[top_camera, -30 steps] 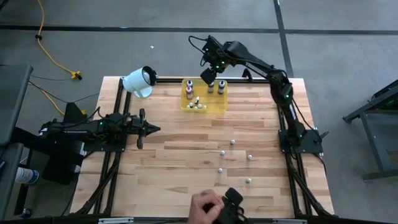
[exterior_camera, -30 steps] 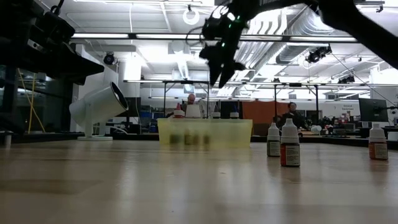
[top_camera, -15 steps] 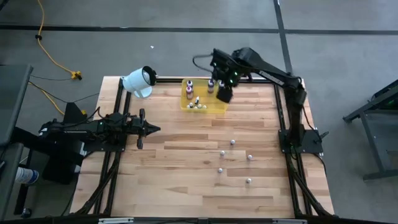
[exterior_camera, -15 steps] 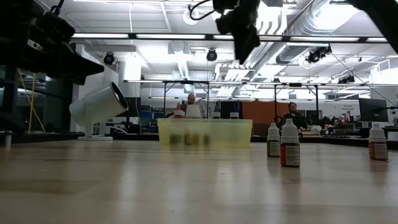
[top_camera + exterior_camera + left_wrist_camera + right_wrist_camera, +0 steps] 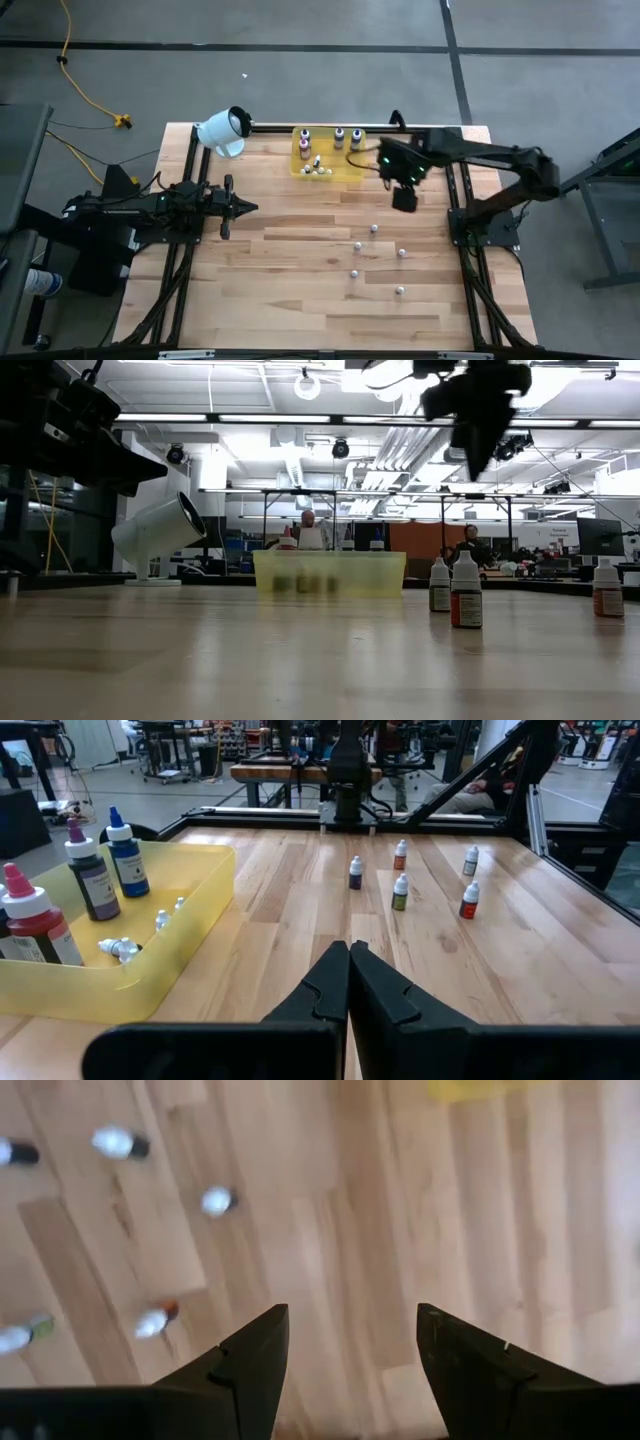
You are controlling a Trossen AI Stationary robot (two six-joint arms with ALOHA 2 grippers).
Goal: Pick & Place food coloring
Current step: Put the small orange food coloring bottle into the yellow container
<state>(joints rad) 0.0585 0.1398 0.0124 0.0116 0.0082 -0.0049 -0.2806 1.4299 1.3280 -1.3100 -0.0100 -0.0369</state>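
Several small food coloring bottles [image 5: 374,228] stand upright on their bases on the bare wood right of centre; the left wrist view also shows these loose bottles [image 5: 400,892]. More bottles, taller ones [image 5: 88,875] upright and small ones either standing or lying down, sit in the yellow tray [image 5: 345,172] at the far edge. My right gripper [image 5: 404,200] hangs open, pointing down, above bare wood between the tray and the loose bottles [image 5: 215,1201], holding nothing. My left gripper [image 5: 248,208] is shut and level at the table's left.
A white cylinder [image 5: 222,131] lies tilted at the far left corner. Black frame rails run along the table's edges. Bare wood stretches across the middle and near side. In the low view, three bottles [image 5: 466,592] stand right of the tray [image 5: 330,574].
My right gripper has swung from above the yellow tray toward the table's right and near side, rolling as it went. It stays open and at about the same height. A person's hand at the near edge a second ago has gone out of view.
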